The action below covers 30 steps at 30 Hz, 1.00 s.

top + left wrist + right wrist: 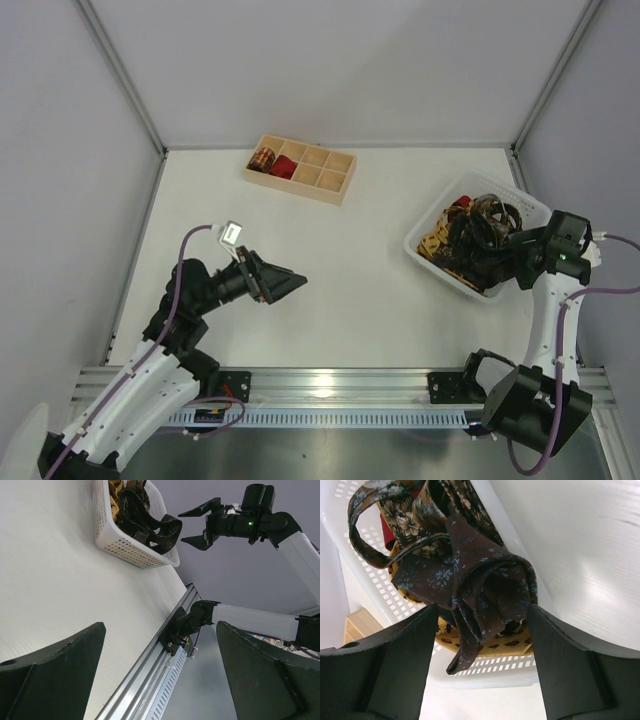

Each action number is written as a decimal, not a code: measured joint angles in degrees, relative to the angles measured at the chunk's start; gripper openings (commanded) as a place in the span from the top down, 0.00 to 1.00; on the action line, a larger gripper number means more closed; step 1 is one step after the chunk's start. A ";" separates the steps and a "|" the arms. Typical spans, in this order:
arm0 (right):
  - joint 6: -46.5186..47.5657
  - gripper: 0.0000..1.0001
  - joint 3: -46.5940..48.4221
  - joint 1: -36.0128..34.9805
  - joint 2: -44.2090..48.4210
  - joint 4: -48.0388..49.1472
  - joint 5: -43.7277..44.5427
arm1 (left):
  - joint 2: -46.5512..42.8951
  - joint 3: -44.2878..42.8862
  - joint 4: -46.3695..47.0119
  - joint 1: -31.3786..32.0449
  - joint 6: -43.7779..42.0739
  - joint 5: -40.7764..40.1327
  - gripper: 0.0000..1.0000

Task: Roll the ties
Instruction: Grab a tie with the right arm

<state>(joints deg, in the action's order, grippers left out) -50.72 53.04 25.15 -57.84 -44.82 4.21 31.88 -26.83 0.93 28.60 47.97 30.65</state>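
Top external view showed the right gripper (183, 527) poised, jaws wide and empty, above the white basket (424, 256) at three o'clock, where a dark brown tie (470, 585) with pale blue flowers lay bunched atop other ties (447, 243) (left gripper (288, 284), spread wider, hung at eight o'clock).

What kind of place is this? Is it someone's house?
Probably a robot lab test booth, not a house. Two white robot arms are bolted to a silver metal rail at the edge of a white table, boxed in by plain grey walls.
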 measured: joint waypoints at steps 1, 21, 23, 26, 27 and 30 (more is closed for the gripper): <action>-0.92 0.25 -0.63 0.00 -0.35 0.98 -0.68 | 0.00 -0.24 -0.09 0.00 -0.02 0.00 0.00; -6.05 0.88 -3.45 -0.31 -9.88 12.52 -2.34 | 3.37 -1.97 -1.73 0.02 -0.61 -0.07 0.00; -4.66 1.00 -2.14 -1.25 -10.29 12.02 -2.47 | 3.91 -2.25 -2.25 0.02 -0.96 -0.28 0.00; -0.96 1.00 5.44 -6.34 -11.93 9.90 -1.40 | 4.20 -3.04 -3.50 0.04 -1.53 -0.57 0.00; 0.79 1.00 9.07 -8.57 -12.48 9.88 -1.25 | 4.20 -3.50 -4.13 0.04 -1.66 -0.68 0.00; 6.14 1.00 17.99 -14.51 -12.50 11.47 -3.82 | 4.04 -4.94 -5.49 0.04 -2.21 -1.29 0.00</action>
<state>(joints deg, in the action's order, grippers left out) -44.58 71.02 10.63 -70.35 -33.34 0.38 35.92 -31.77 -4.56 28.64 45.76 29.36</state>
